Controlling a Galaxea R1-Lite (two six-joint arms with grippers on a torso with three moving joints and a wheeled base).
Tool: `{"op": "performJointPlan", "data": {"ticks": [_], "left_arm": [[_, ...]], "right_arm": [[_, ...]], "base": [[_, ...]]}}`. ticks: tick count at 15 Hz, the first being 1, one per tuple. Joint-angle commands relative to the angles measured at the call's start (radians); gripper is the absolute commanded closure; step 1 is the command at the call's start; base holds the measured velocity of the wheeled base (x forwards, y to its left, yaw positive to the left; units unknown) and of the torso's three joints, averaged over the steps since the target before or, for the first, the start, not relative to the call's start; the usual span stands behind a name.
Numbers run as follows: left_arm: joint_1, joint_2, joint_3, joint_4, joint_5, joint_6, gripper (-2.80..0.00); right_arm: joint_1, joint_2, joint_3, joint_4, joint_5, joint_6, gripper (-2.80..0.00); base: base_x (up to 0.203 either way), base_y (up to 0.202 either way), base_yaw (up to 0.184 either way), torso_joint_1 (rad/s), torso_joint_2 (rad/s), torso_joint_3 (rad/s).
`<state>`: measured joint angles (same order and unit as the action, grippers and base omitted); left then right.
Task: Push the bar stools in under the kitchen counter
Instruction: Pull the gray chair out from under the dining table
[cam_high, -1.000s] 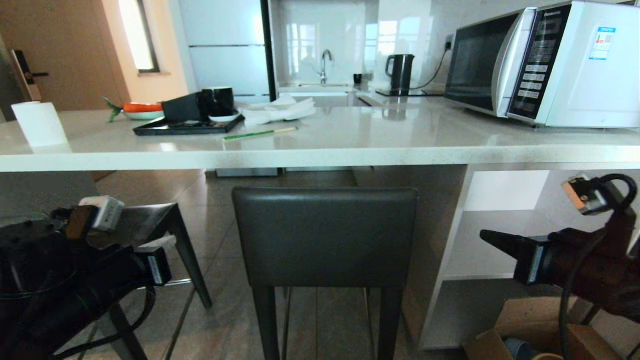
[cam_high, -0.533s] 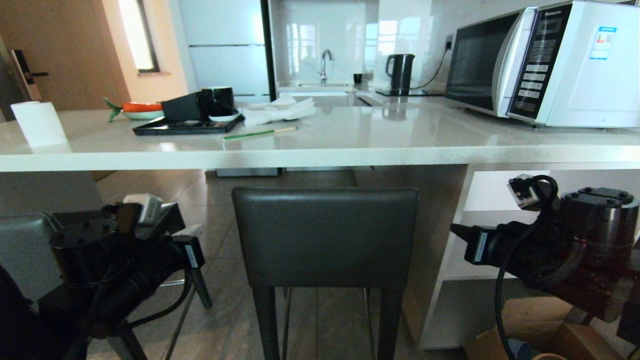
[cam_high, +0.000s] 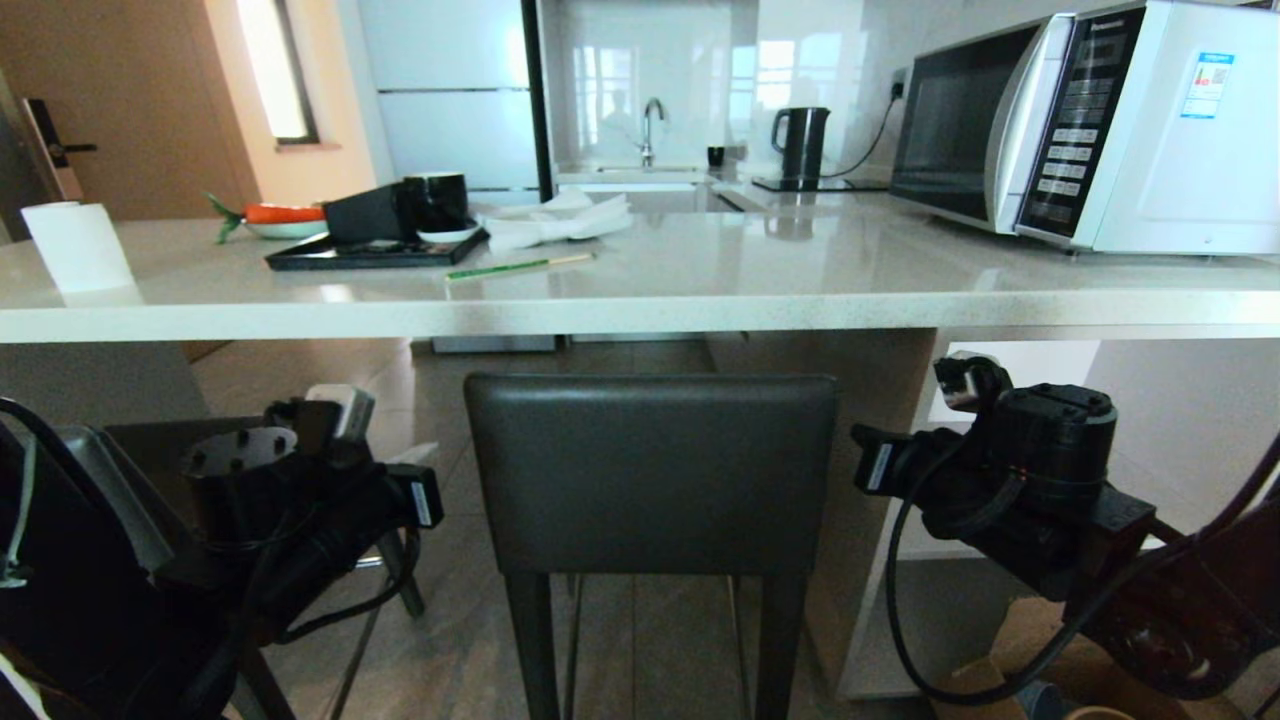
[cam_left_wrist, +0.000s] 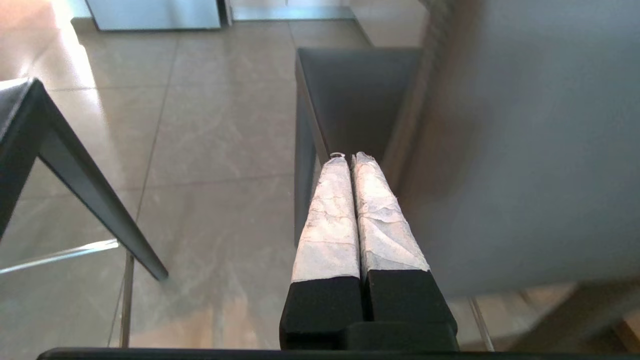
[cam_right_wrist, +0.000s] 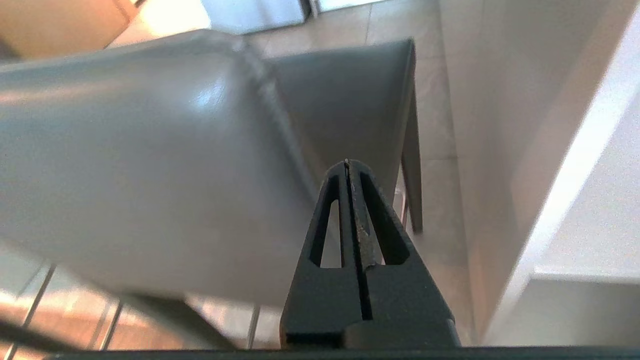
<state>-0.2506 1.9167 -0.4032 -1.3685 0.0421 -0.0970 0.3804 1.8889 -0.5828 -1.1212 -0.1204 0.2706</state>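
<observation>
Beside the near stool's backrest (cam_high: 650, 470), the left gripper (cam_left_wrist: 348, 156) and right gripper (cam_right_wrist: 347, 162) flank it, both pressed closed and empty. Its seat sits short of the bench (cam_high: 640, 300); push evenly from both sides, keeping it square.

Bar stool (cam_high: 650, 470) stands before the kitchen counter (cam_high: 640, 310), microwave (cam_high: 1100, 130) on it.

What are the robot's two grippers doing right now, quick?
Left gripper: shut, holding nothing, beside the bar stool.
Right gripper: shut, holding nothing, at the stool's other side.
</observation>
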Motion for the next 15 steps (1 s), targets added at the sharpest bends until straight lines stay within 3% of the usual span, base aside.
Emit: {"op": "performJointPlan", "data": {"ticks": [1,4,8,15], "left_arm": [[0.011,0.039,-0.047,-0.008,0.001,0.000,0.00],[0.033,0.090,-0.135,-0.005,0.001,0.000,0.00],[0.028,0.113,-0.135,-0.007,0.002,0.000,0.00],[-0.013,0.161,-0.166,-0.011,0.001,0.030,0.00]], "right_arm": [[0.001,0.075,-0.029,-0.019,-0.006,0.001,0.00],[-0.005,0.098,-0.078,-0.020,-0.006,-0.002,0.00],[-0.033,0.149,-0.116,-0.022,0.004,-0.013,0.00],[-0.075,0.240,-0.185,-0.052,0.127,-0.079,0.00]], "base": [[0.000,0.000,0.000,0.000,0.00,0.000],[0.000,0.000,0.000,0.000,0.00,0.000],[0.000,0.000,0.000,0.000,0.00,0.000],[0.000,0.000,0.000,0.000,0.00,0.000]]}}
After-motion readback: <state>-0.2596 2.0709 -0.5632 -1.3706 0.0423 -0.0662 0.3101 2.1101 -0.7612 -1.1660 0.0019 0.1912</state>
